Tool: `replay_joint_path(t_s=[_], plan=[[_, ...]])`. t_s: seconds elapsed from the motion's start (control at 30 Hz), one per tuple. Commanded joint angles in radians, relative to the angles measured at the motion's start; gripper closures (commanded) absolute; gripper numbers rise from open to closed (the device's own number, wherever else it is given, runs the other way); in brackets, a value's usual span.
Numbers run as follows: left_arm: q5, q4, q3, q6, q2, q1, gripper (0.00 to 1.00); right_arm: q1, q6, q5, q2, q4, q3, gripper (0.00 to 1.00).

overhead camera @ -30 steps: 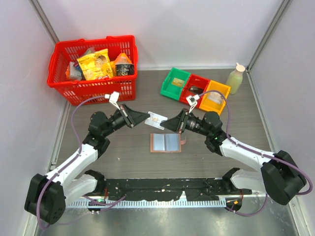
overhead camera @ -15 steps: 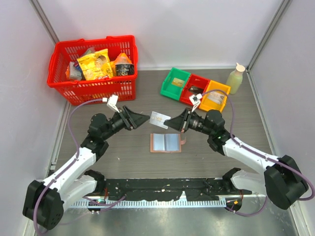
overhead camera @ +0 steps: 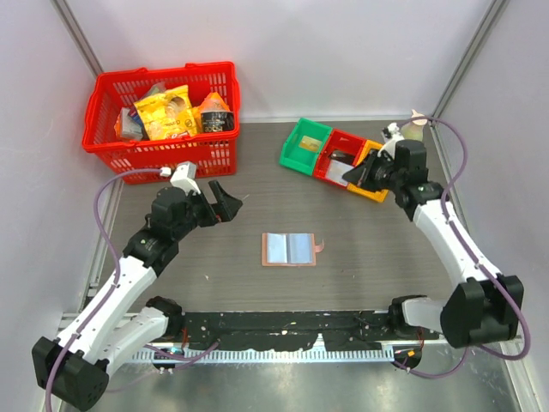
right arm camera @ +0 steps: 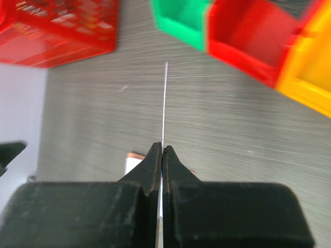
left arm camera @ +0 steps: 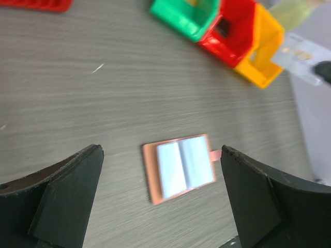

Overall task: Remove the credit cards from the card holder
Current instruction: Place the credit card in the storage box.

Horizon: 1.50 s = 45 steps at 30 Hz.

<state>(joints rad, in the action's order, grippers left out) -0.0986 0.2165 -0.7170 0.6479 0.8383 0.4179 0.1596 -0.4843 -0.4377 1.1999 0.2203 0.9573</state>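
The card holder (overhead camera: 292,249) lies open and flat in the middle of the table, pinkish-tan with pale blue lining; the left wrist view also shows the card holder (left arm camera: 181,168). My right gripper (overhead camera: 354,175) is shut on one pale credit card (right arm camera: 164,98), seen edge-on as a thin white line. It holds the card in the air beside the red and yellow bins. From the left wrist the same credit card (left arm camera: 300,56) shows flat at the upper right. My left gripper (overhead camera: 225,199) hangs open and empty, left of and beyond the holder, with nothing between its fingers (left arm camera: 77,181).
A red basket (overhead camera: 163,153) with snack packets stands at the back left. A row of green (overhead camera: 305,144), red (overhead camera: 339,156) and yellow (overhead camera: 382,167) bins sits at the back right. A pale green bottle (overhead camera: 413,133) stands behind them, partly hidden by my right arm.
The left gripper opened, let go of the card and drew back left. The right gripper, shut on the card, carried it right and back toward the bins.
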Motion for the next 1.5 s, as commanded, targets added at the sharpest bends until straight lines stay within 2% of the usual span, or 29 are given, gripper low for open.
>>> replay_joint_path(t_s=[0.0,0.2,0.43,0.57,0.7,0.87,0.97,1.07,1.27,1.47], plan=[[0.172,0.121,0.007,-0.034,-0.001,0.016,0.0,-0.144,0.092,0.117,0.117,0.284,0.154,1.0],[0.229,0.095,0.074,-0.025,-0.048,0.058,0.0,-0.282,0.111,0.174,0.288,0.356,0.299,1.0],[0.284,0.035,0.142,0.002,-0.057,0.071,0.0,-0.289,0.164,0.206,0.554,0.409,0.521,1.0],[0.24,-0.064,0.211,-0.007,-0.047,0.081,0.0,-0.287,0.168,0.137,0.667,0.404,0.612,1.0],[0.201,-0.097,0.232,-0.005,-0.028,0.091,0.0,-0.287,0.162,0.071,0.739,0.384,0.655,1.0],[0.166,-0.094,0.215,-0.007,-0.016,0.096,0.0,-0.287,0.17,0.091,0.808,0.401,0.689,1.0],[0.132,-0.078,0.192,-0.007,0.005,0.096,0.0,-0.287,0.19,0.164,0.823,0.428,0.712,0.99],[0.103,-0.066,0.174,-0.004,0.031,0.099,0.0,-0.287,0.2,0.217,0.819,0.452,0.727,0.89],[0.037,-0.025,0.119,-0.005,0.11,0.134,0.0,-0.281,0.2,0.319,0.733,0.495,0.718,0.57],[0.085,0.015,0.056,0.018,0.16,0.237,0.01,-0.217,0.217,0.434,0.597,0.524,0.654,0.45]])
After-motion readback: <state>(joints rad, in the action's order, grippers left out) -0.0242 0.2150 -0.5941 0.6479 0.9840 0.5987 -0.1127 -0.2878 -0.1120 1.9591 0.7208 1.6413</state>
